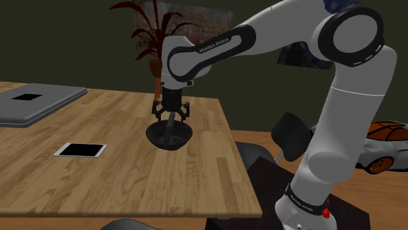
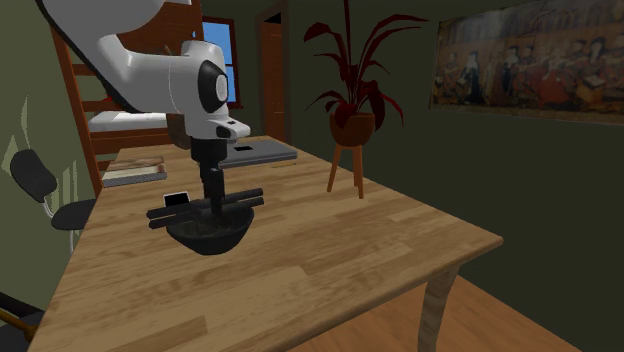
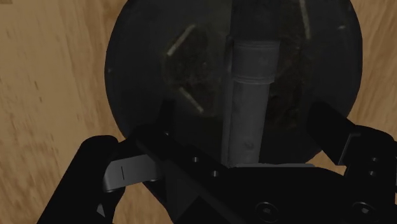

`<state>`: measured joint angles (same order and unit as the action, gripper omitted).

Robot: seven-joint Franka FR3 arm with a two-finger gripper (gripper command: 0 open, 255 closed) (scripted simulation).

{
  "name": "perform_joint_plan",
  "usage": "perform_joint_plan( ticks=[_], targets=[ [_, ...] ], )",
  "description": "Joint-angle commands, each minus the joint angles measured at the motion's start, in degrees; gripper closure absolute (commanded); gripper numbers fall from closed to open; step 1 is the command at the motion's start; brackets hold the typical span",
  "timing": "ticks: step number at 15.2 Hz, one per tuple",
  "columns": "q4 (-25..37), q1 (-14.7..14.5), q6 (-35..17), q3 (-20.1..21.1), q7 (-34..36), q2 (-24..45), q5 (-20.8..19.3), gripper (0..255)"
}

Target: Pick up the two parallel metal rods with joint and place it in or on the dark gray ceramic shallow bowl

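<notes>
Second exterior view: paired dark rods (image 2: 240, 200) lie across dark bowl (image 2: 205, 238), ends overhanging rim. Wrist view: gripper (image 3: 245, 127) fingers spread wide, rods between them, untouched, directly below.

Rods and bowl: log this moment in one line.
stage: at bowl | gripper: open, directly over bowl | rods: lying across bowl, between the fingers, not clasped | surface: wooden table

Only readable thing I can spot: "FRANKA EMIKA" in white capitals, running along the dark forearm link (image 1: 216, 46), upper middle of the shoulder view. There's more white lettering on the black band (image 1: 306, 201) at lower right, too small to read.
</notes>
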<state>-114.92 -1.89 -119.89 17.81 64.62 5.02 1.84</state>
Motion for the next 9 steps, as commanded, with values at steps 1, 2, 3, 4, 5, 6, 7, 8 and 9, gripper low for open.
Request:
perform_joint_plan(
  ticks=[1,2,3,4,5,6,7,8,9],
  targets=[
    [2.4,0.1,3.5,0.0,-0.1,-1.1,0.3,0],
    [3.4,0.2,4.9,0.0,-0.2,-1.5,0.4,0],
    [3.4,0.2,4.9,0.0,-0.2,-1.5,0.4,0],
    [3.4,0.2,4.9,0.0,-0.2,-1.5,0.4,0],
    [3.4,0.2,4.9,-0.1,-0.2,-1.5,0.4,0],
    [3.4,0.2,4.9,-0.1,-0.2,-1.5,0.4,0],
    [3.4,0.2,4.9,-0.1,-0.2,-1.5,0.4,0],
    [3.4,0.2,4.9,-0.1,-0.2,-1.5,0.4,0],
    [3.4,0.2,4.9,-0.1,-0.2,-1.5,0.4,0]
  ],
)
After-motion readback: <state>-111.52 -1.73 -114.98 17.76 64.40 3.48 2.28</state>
